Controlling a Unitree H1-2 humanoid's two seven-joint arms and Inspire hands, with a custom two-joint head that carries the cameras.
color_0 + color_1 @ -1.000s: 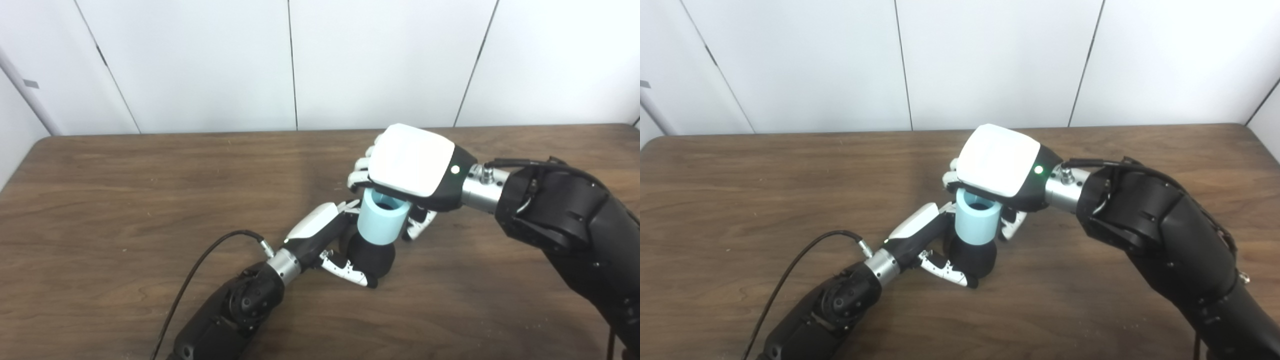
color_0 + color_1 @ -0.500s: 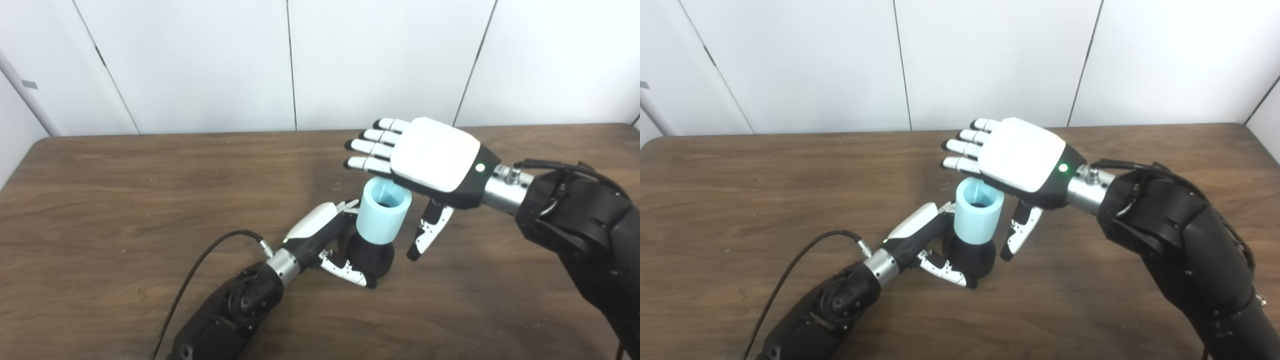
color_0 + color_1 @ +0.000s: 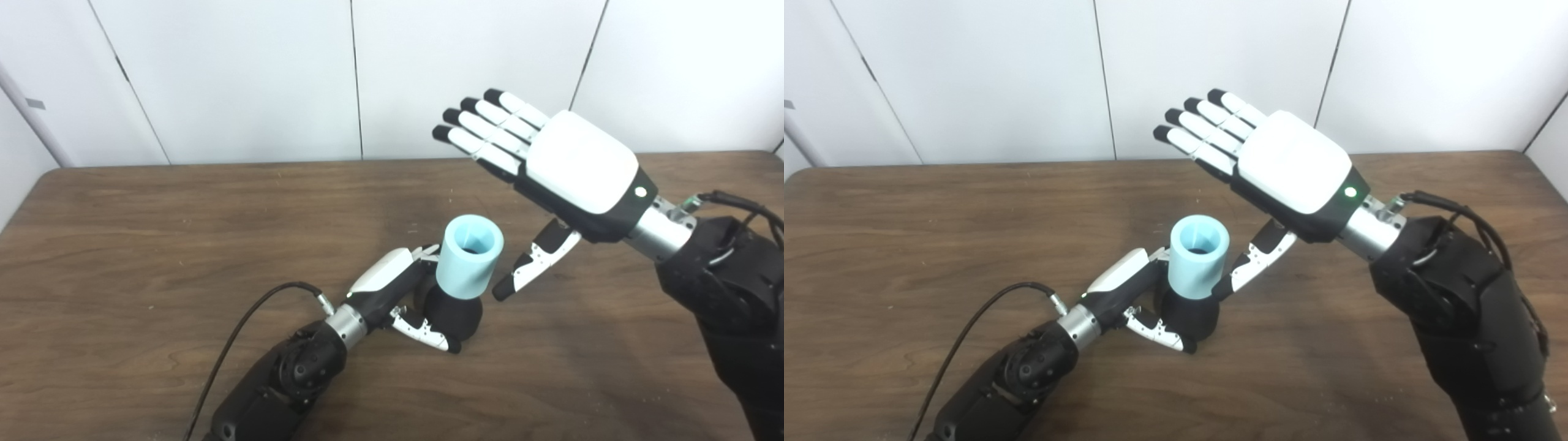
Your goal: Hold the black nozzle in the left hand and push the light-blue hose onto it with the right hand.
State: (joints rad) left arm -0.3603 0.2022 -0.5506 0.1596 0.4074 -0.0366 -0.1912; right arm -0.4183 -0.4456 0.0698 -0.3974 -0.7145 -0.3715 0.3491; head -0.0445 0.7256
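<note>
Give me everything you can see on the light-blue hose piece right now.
The light-blue hose is a short, smooth, matte tube, open at the top with a dark bore inside. It stands nearly upright, its lower end seated on the black nozzle, which the left hand holds on the table. The open right hand is raised clear of it.

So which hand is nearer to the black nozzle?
Left. The left hand is wrapped around the black nozzle on the table; the right hand is open, raised above and to its right.
</note>
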